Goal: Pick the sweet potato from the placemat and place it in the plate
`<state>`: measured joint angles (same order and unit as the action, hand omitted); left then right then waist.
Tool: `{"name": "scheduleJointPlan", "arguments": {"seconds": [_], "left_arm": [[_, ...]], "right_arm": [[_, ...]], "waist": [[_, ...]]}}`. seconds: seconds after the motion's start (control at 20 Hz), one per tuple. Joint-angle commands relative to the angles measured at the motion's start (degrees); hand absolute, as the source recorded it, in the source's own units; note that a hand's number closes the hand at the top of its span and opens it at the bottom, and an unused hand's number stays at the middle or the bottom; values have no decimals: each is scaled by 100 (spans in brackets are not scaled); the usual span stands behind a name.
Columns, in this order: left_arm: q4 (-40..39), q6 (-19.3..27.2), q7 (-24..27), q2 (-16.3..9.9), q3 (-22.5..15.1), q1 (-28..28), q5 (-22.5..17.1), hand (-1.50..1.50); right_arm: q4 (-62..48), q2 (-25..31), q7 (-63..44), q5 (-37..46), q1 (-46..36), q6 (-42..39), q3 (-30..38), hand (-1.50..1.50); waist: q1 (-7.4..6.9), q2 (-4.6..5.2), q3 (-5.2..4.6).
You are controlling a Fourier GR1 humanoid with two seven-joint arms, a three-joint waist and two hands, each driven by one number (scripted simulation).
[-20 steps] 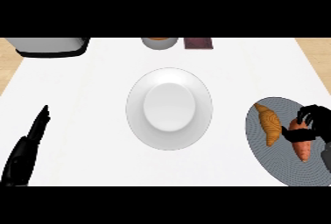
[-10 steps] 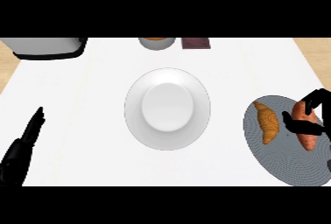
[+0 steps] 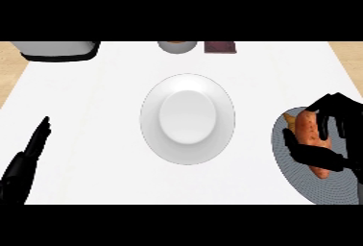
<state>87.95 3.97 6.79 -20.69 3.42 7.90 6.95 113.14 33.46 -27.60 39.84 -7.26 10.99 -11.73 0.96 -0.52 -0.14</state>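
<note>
Head view: right hand [image 3: 332,129] curled round the sweet potato [image 3: 312,132] over the grey placemat [image 3: 319,185], apparently ready for carrying to the white plate [image 3: 187,119] mid-bench. Left hand [image 3: 25,161] resting open at lower left, out of the way.

You've got a white bench [image 3: 92,120]. White plate [image 3: 187,119] sits at its centre. Grey round placemat [image 3: 312,180] lies at the right edge, well apart from the plate. Along the far edge: a white appliance on a black base [image 3: 56,49] at left, a small bowl [image 3: 177,46], and a dark box [image 3: 220,47] just beside it.
</note>
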Motion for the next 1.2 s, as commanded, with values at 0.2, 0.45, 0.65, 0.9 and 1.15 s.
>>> {"name": "scheduleJointPlan", "arguments": {"seconds": [0.2,0.45,0.65,0.9,1.15], "left_arm": [[-335,-306,-130,-91,194,-581,-68,0],[-533,-261,217,-8,222,-559,12,0],[70,-105,-252,278,-56,-317,201,0],[-367,-195,470,223,171,-77,170,0],[-373,-330,140,113,280,-472,131,0]], "right_arm": [[288,-1003,-1215,422,-1427,-988,-759,150],[-1051,-2082,-1774,652,-2825,-1117,-954,150],[-1884,-2579,-1798,585,-3153,-1239,-846,150],[-3394,-3256,-1343,977,-3245,-601,-1061,150],[-5161,-3335,-826,425,-4021,0,-882,150]], "waist": [[-142,53,9],[-207,66,6],[-204,56,13],[-214,68,11],[-263,93,12]]}}
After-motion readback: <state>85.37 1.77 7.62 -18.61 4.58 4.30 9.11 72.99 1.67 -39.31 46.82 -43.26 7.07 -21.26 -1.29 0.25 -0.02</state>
